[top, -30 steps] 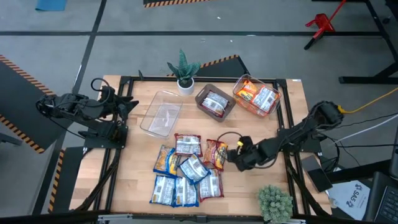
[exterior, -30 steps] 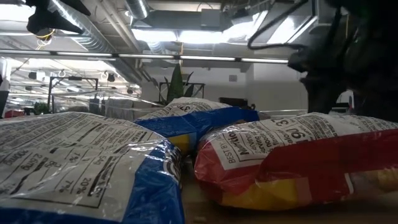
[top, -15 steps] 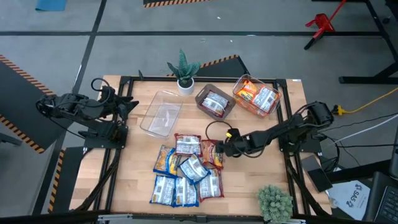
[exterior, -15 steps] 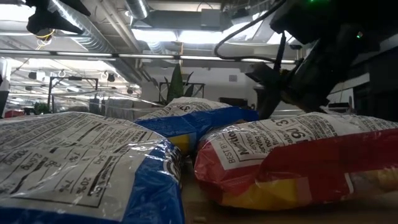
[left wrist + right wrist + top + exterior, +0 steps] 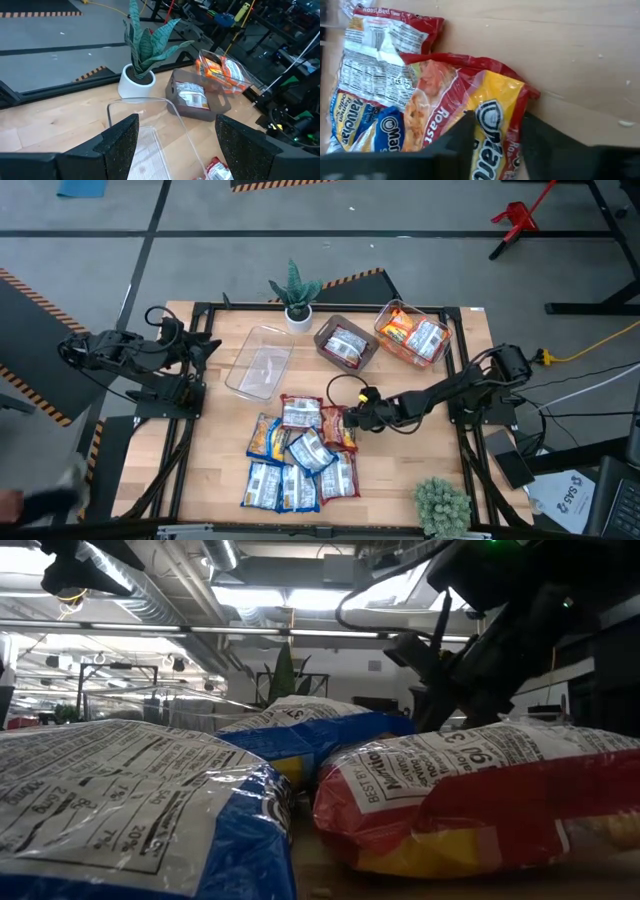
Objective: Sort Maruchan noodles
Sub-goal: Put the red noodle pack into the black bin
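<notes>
The Maruchan noodles lie as a loose pile of several glossy packets on the table's near middle, overlapping one another. My right gripper is closing and low at the pile's right side. In the right wrist view its fingers stand on either side of the right end of a red-and-yellow packet, the same red packet at the pile's right edge. My left gripper is open and waits at the table's left edge, away from the pile. My right gripper comes at the red packet's right end low and angled down from the table's right. One finger is over the wrapper, the other beside its edge. Whether either touches it, I cannot tell. The packet lies flat.
An empty clear bin sits left of the middle. Behind the pile stand a grey bin with one packet and a clear bin with orange packets. A potted plant stands at the far edge and a second plant at the near right corner.
My right gripper has travelled toward the table's left, from open wood right of the pile up to the red packet at the pile's right edge, staying low. The red packet has shifted a little left; the other packets lie as before.
</notes>
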